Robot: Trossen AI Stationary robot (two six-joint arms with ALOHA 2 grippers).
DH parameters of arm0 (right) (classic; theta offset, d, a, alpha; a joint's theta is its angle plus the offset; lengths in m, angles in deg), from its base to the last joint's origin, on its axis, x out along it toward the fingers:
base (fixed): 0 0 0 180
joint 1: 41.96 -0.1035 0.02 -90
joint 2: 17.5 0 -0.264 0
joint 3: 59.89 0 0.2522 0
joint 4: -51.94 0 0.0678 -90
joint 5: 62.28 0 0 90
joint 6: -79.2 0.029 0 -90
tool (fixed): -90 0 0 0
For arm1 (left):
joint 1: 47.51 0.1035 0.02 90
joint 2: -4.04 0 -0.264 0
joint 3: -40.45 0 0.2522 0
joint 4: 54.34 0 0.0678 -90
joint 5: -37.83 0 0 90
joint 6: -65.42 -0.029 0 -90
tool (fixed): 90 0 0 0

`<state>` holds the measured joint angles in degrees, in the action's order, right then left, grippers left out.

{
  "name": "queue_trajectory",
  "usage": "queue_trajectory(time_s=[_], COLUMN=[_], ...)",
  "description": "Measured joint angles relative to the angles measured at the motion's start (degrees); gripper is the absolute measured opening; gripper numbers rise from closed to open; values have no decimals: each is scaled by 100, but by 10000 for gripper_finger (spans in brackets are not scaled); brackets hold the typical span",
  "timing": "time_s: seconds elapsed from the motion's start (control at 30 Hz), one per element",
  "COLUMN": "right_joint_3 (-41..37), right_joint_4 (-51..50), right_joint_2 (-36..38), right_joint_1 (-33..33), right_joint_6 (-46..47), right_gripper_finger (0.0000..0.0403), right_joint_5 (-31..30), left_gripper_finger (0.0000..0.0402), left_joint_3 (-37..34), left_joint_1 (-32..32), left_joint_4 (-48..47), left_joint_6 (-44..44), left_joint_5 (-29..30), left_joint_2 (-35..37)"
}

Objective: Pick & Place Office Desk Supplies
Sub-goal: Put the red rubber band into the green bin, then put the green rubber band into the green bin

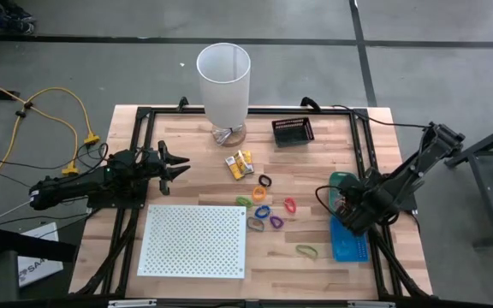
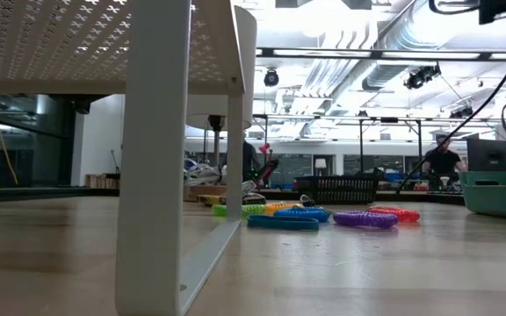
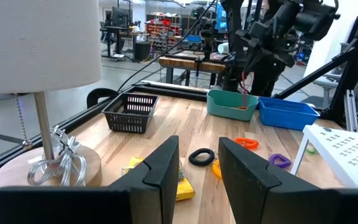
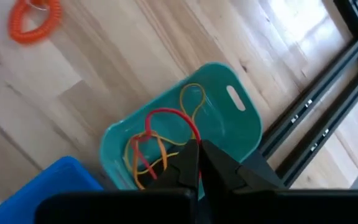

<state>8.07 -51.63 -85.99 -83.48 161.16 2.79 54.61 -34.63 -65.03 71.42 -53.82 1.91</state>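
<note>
Two grippers: right (image 4: 197,163) shut over teal bin's (image 4: 229,124) rubber bands (image 4: 166,134); left (image 3: 199,163) half-open.

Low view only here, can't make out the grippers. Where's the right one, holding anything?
Observer: Right gripper is over the teal bin, shut on a red rubber band.
Operator: Bin otherwise empty?
Observer: No, yellow rubber bands lie in it.
Operator: And left?
Observer: Left gripper is open, holding nothing, beside the lamp base, facing the black loop.
</note>
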Motion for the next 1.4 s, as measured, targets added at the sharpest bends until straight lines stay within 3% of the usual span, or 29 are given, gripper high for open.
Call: queue_trajectory(time_s=[0.33, 1.07, 1.4], right_joint_3=[-386, -434, -434], right_joint_4=[186, 263, 299], right_joint_2=[-2, -4, -7], right_joint_1=[0, 0, 0], right_joint_6=[326, 526, 544], right_gripper_finger=[2, 4, 71], right_joint_5=[123, 265, 266], left_gripper_finger=[108, 108, 108], left_joint_3=[0, 0, 0], left_joint_1=[-1, 0, -2], left_joint_4=[0, 0, -2], left_joint_6=[0, 0, 0], left_joint_5=[0, 0, 0], left_joint_2=[-1, 0, -2])
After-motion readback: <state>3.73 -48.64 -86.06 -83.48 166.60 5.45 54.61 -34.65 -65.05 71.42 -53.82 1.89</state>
